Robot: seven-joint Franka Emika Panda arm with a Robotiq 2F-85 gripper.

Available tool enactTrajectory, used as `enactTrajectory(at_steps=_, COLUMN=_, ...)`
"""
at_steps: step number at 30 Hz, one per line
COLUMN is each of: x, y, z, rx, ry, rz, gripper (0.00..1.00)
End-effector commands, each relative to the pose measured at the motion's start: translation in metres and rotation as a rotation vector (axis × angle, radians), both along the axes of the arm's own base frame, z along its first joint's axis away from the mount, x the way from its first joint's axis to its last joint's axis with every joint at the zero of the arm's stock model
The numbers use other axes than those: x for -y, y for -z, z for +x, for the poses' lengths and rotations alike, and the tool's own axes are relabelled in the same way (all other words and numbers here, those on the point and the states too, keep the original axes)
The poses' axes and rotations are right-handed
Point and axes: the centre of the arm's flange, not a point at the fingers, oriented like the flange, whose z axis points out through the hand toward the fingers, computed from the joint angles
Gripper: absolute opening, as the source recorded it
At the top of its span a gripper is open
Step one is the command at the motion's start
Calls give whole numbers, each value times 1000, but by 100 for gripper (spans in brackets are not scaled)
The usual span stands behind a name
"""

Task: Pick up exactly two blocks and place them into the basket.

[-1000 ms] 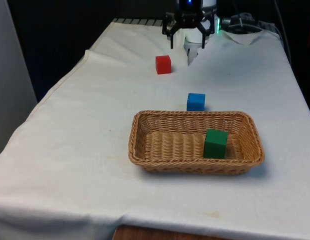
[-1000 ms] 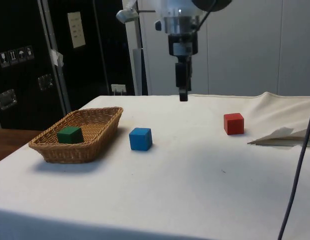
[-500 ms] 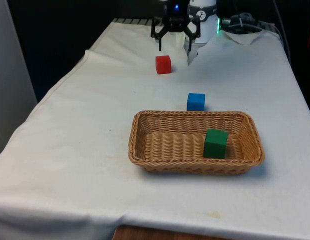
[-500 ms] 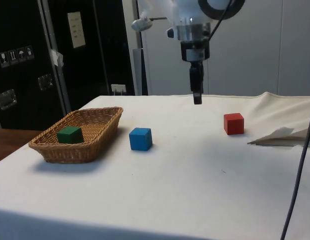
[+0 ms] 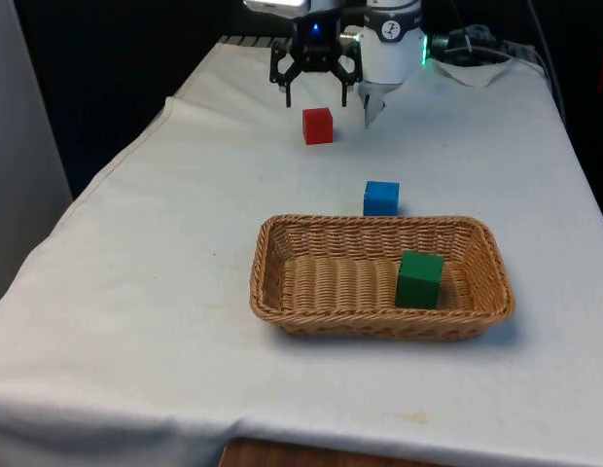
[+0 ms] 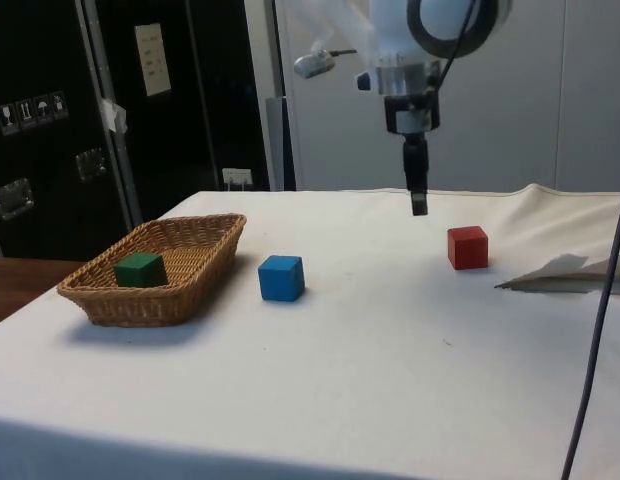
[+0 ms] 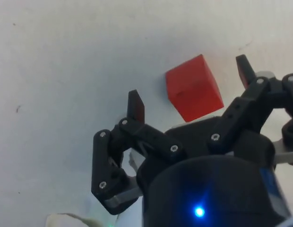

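Observation:
A red block [image 5: 318, 125] [image 6: 468, 247] [image 7: 193, 88] sits on the white cloth near the table's far end. My gripper [image 5: 315, 98] [image 6: 419, 207] [image 7: 190, 87] hangs open a little above the cloth, just on the basket side of the red block, its fingers wide apart and holding nothing. A blue block [image 5: 381, 197] [image 6: 281, 277] stands on the cloth just behind the wicker basket [image 5: 282, 292] [image 6: 190, 270]. Inside the basket lies a green block [image 5: 419, 278] [image 6: 140, 269], towards the front view's right.
A crumpled fold of white cloth [image 5: 472, 70] [image 6: 565, 272] lies at the far end, on the front view's right. Bare cloth stretches along the front view's left of the basket and the blocks.
My open gripper has moved towards the front view's left and lower, from behind the blue block's line to near the red block. The blocks and basket stayed put.

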Motion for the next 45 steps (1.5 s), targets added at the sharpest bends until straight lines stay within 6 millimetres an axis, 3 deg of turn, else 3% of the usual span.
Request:
enactTrajectory(at_steps=1, x=3, y=3, z=-7, rx=10, ry=-2, rz=-2, gripper=100)
enactTrajectory(at_steps=22, x=24, y=35, z=-58, rx=21, ry=-47, rz=43, gripper=100)
enactTrajectory(at_steps=30, x=22, y=44, z=-76, rx=28, ry=-70, rz=62, gripper=100)
enactTrajectory(at_steps=45, x=17, y=50, z=-83, rx=38, ry=-97, rz=75, gripper=100)
